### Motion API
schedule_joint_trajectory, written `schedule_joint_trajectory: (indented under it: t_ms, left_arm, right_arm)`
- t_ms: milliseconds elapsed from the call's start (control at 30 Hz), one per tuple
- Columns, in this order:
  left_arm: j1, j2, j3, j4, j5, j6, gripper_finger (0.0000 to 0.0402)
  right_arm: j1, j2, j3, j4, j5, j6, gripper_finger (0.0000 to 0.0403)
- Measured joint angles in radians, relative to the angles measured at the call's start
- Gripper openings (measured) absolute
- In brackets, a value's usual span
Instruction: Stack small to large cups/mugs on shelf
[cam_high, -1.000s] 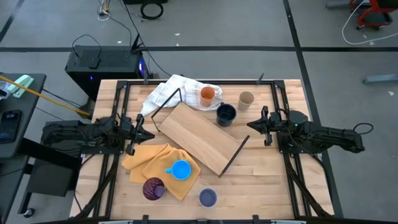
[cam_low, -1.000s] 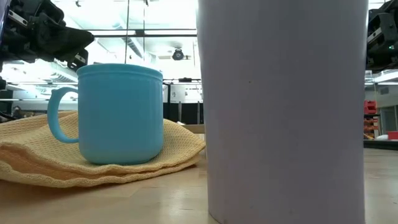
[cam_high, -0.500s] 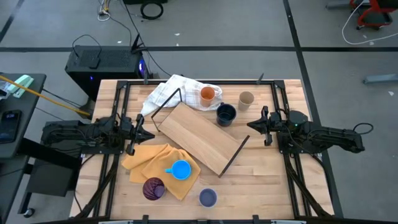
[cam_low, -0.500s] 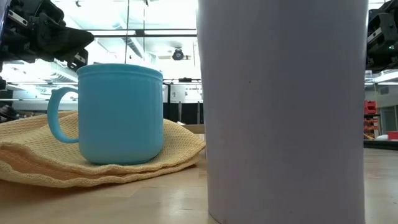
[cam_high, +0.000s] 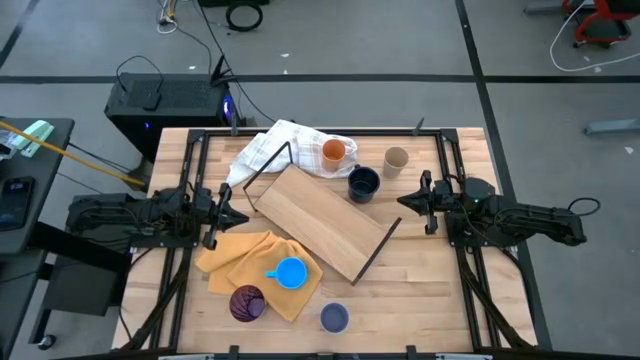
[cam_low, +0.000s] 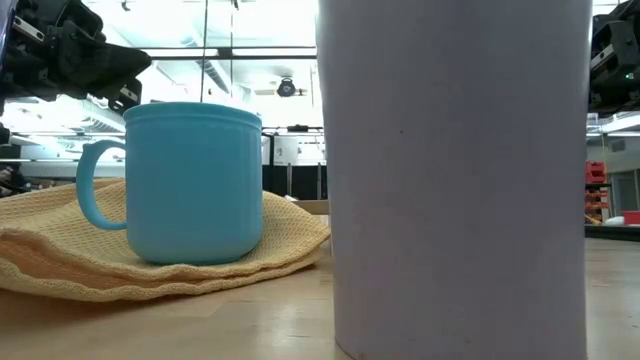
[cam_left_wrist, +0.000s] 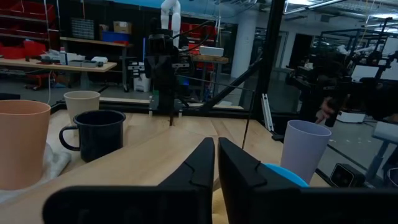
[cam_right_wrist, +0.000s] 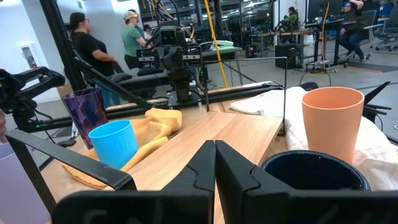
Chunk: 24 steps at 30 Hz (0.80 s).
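Cups stand scattered round a large light-wood rectangular shelf board on a thin black wire frame, which lies slantwise in the middle of the wooden desk. At the far side, an orange cup sits on a white checked cloth, a tan cup stands apart on bare wood, and a dark navy mug stands just beside the board's far edge. At the near side, a bright blue mug with a handle rests on a yellow-orange cloth, a dark purple cup stands at that cloth's near edge, and a pale lavender-blue cup stands on bare wood close by.

Left gripper hangs at the left of the board, its jaws clenched on nothing; the left wrist view shows the two dark fingers pressed nearly together. Right gripper hangs at the board's right, near the navy mug, jaws likewise clenched and empty.

Several people are in the room beyond.
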Motion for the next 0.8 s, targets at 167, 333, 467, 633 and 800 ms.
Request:
schedule_joint_trajectory:
  t_ms: [167,333,467,633,800]
  left_arm:
    - [0.000,0.000,0.000,0.002,0.000,0.001,0.0029]
    - [0.000,0.000,0.000,0.001,0.000,0.001,0.0036]
    - [0.000,0.000,0.000,0.001,0.000,0.002,0.0033]
    - [0.000,0.000,0.000,0.001,0.000,0.001,0.0025]
    - [0.000,0.000,0.000,0.005,0.000,-0.001,0.0025]
  right_arm:
    - [0.000,0.000,0.000,0.000,0.000,0.000,0.0016]
    - [0.000,0.000,0.000,0.000,0.000,0.014,0.0016]
    - [0.000,0.000,0.000,0.004,0.000,0.015,0.0016]
    - [0.000,0.000,0.000,0.083,0.001,-0.050,0.0016]
    - [0.000,0.000,0.005,0.276,0.042,0.036,0.0016]
